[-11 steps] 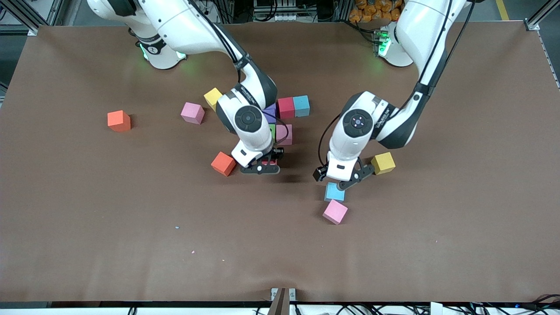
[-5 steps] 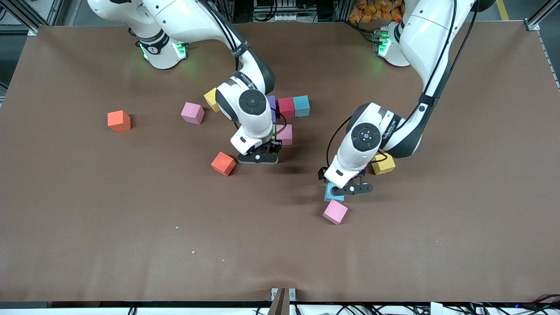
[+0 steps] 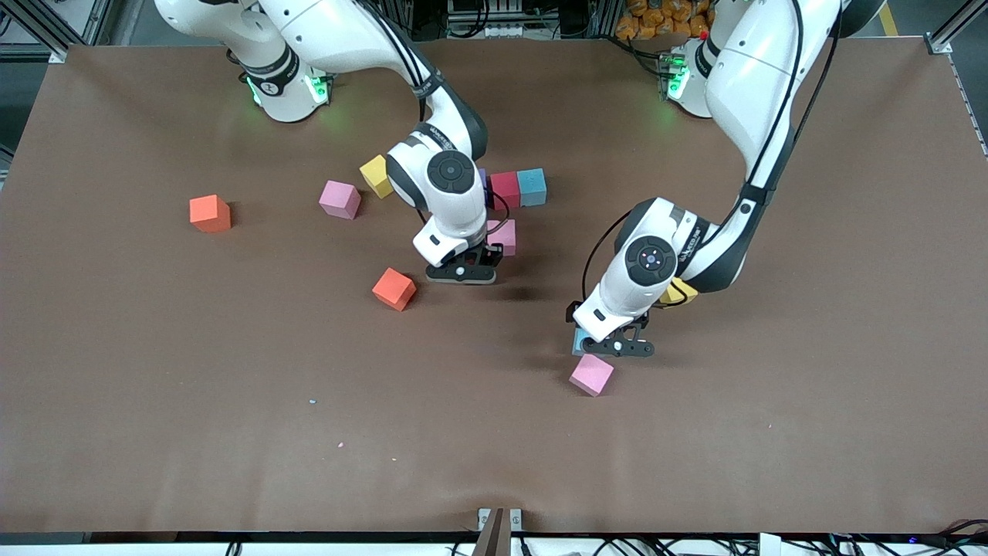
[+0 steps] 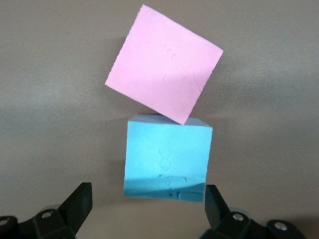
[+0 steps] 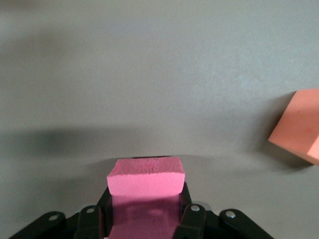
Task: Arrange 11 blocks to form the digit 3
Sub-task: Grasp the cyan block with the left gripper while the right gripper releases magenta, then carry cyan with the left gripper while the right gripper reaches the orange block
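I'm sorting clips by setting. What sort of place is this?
Most likely a robotics lab: two robot arms are mounted at a brown-covered table strewn with foam blocks, with aluminium framing and cabling at its edges.

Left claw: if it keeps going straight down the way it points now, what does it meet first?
Most likely the light blue block: the open left claw straddles it from above, its fingers to either side. The pink block touching it lies just past that line. The remaining height is unclear.

Left pincer (image 3: 619, 349) over block (image 4: 167, 158), touching neighbour block (image 4: 163, 71).
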Robot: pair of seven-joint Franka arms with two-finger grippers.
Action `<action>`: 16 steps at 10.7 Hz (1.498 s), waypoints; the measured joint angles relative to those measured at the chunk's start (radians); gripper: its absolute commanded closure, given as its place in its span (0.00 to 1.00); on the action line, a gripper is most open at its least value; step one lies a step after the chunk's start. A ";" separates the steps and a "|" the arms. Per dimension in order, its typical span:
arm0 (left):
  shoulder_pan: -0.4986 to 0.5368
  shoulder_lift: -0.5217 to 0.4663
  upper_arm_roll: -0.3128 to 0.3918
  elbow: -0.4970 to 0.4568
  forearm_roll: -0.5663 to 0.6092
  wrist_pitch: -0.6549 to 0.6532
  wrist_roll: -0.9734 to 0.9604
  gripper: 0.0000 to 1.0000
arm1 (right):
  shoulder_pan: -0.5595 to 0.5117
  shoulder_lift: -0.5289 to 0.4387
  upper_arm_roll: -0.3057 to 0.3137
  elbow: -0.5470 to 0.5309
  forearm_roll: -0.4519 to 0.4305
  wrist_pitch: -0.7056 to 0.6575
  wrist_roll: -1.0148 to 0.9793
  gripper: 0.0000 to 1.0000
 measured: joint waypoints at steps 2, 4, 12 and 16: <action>0.000 0.027 0.000 0.026 0.000 0.000 0.001 0.00 | 0.003 0.000 0.000 -0.008 -0.009 0.003 0.003 0.99; 0.000 0.040 0.000 0.037 0.000 0.000 0.002 0.00 | 0.005 0.000 0.000 -0.011 -0.021 0.003 0.005 0.99; -0.006 0.093 -0.003 0.096 0.058 0.016 0.002 0.91 | 0.021 0.001 -0.001 -0.025 -0.023 0.008 0.006 0.93; -0.001 0.091 -0.004 0.098 0.084 0.020 -0.106 0.97 | 0.021 0.003 -0.002 -0.030 -0.030 0.015 0.006 0.07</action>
